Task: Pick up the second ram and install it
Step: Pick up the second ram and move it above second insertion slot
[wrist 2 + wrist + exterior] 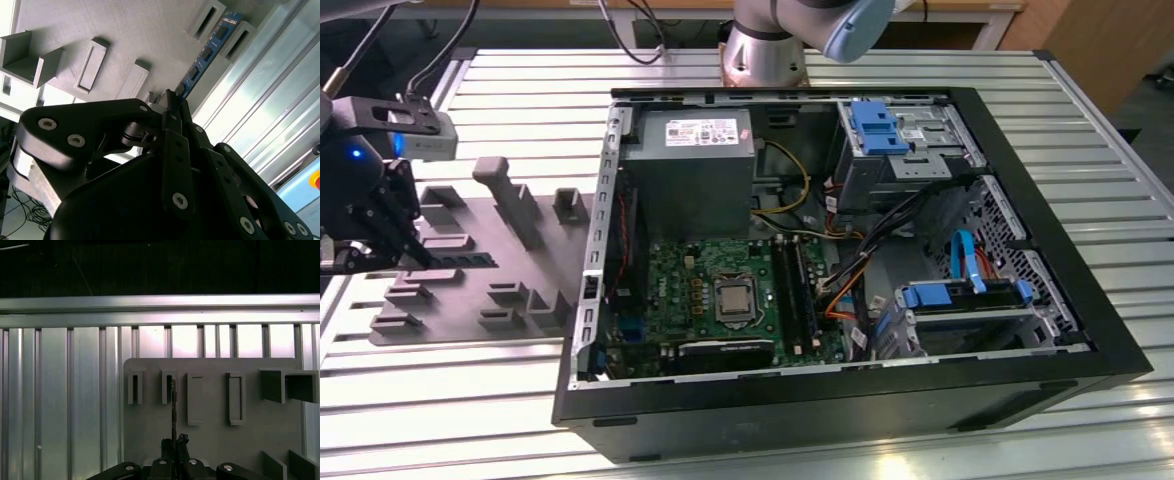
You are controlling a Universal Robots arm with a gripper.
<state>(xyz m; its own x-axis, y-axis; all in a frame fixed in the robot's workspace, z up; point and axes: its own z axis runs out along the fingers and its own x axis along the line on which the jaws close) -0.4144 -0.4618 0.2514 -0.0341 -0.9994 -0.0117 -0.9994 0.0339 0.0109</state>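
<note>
The second ram [206,54] is a thin dark board with chips, held on edge above the grey fixture tray [520,250]. Its far end sticks out free above the tray. In the first wrist view the ram [173,410] shows edge-on as a thin dark line running from a slotted block to my fingers. My gripper [175,442] is shut on the ram's near end, seen in the second wrist view with the gripper [175,99] pinched together. In the exterior view the gripper [387,250] hangs over the tray's left end, by the ram [460,260]. The motherboard's black slots [794,285] lie inside the open computer case.
The open black computer case [1067,380] lies on the slatted aluminium table [480,400], at the exterior view's right of the tray. It holds a power supply [694,160], blue drive brackets [874,125] and loose cables [854,280]. Several raised grey blocks [500,185] stand on the tray.
</note>
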